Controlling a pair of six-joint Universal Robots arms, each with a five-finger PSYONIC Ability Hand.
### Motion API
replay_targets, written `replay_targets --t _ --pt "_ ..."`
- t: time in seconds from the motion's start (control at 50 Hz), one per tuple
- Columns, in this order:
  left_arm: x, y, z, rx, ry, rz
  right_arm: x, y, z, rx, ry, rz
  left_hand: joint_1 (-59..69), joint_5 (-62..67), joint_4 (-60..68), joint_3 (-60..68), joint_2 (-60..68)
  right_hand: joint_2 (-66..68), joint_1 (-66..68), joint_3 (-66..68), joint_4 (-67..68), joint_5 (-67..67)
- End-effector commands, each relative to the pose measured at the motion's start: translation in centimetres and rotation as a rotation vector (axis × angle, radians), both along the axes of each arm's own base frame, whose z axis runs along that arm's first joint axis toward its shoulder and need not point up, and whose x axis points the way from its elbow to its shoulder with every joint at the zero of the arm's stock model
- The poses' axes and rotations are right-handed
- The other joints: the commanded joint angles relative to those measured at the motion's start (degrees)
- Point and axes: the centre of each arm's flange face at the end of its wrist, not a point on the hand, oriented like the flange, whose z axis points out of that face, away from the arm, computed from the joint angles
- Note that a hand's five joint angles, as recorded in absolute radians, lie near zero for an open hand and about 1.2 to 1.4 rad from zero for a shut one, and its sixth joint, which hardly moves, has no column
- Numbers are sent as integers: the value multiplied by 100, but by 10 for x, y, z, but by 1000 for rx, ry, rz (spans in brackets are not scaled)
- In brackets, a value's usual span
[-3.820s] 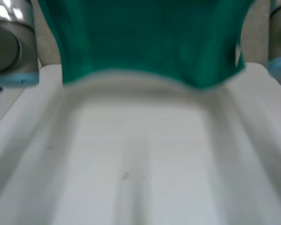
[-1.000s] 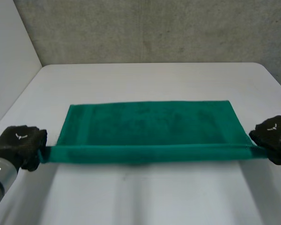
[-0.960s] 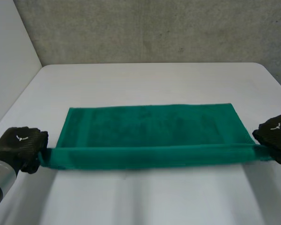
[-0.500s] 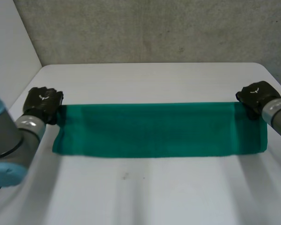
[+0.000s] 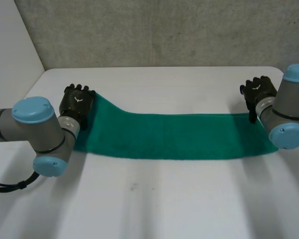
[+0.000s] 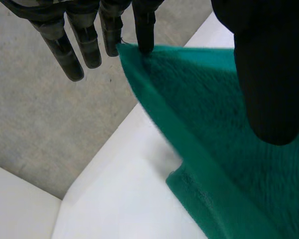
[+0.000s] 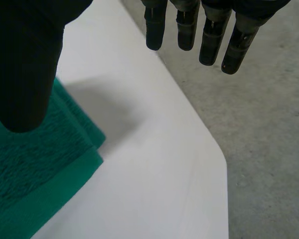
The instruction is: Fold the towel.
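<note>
White table [image 5: 154, 199] under two arms: the left hand [image 5: 77, 101], fingers straight, has one fingertip touching a raised corner of the single green towel [image 5: 174, 135]. The right hand [image 5: 258, 89] is spread and released beside the folded strip's other end.

White table [image 5: 154, 209] before a rough grey concrete wall [image 5: 164, 30].

- Plain emerald-green terry towel [image 5: 174, 135]: one solid green, no print. The border band along its edge is the same green.
- Smooth white desk [image 5: 154, 199]: unpatterned, with a few tiny dark specks near the middle.
- Left hand [image 5: 77, 102], right hand [image 5: 257, 89]: matt black, each with a small pale mark on its back.
- Left arm [image 5: 35, 127], right arm [image 5: 289, 107]: grey joints, light-blue caps.
- Rough concrete wall [image 5: 154, 30]: mottled grey-beige.
</note>
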Motion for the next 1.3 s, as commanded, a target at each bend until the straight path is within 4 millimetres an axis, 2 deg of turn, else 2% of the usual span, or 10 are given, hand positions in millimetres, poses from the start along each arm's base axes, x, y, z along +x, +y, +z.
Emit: replay_targets --t 0.02,0.16,0.32,0.46,0.52,0.62,1.04,1.16,1.22,1.3 --pt "3 25 27 -23 -4 -12 -7 27 46 -24 -122 -12 -147 -79 -104 -147 -84 -261 -143 -203 -299 -344" --pt "13 53 32 8 -16 -12 -17 65 60 19 -138 24 104 172 147 104 167 -261 -143 -203 -299 -344" --pt "33 61 13 87 -50 41 -40 80 52 74 -138 10 1113 1181 1156 1113 1176 -261 -143 -203 -299 -344" --pt "51 44 11 75 -50 122 -42 88 39 123 -134 8 1132 1200 1175 1132 1195 -261 -143 -203 -299 -344" --pt "56 33 9 70 -48 141 -42 91 35 140 -135 8 -210 -142 -167 -210 -147 -261 -143 -203 -299 -344" --pt "55 25 8 58 -44 144 -42 95 30 162 -136 11 -298 -231 -256 -299 -235 -261 -143 -203 -299 -344" --pt "56 61 11 102 -44 125 -58 95 -7 267 -179 43 -298 -231 -256 -299 -235 1009 1127 1067 971 926" --pt "53 65 10 108 -46 115 -68 81 -29 276 -179 16 -298 -231 -256 -299 -235 3157 3274 3215 3119 3073" --pt "53 66 9 111 -47 115 -74 73 -32 268 -179 -4 -315 -247 -272 -315 -252 6731 6848 6789 6693 6647" --pt "53 67 9 112 -48 115 -90 62 -32 253 -180 -52 -315 -247 -272 -315 -252 6739 6857 6797 6701 6656"
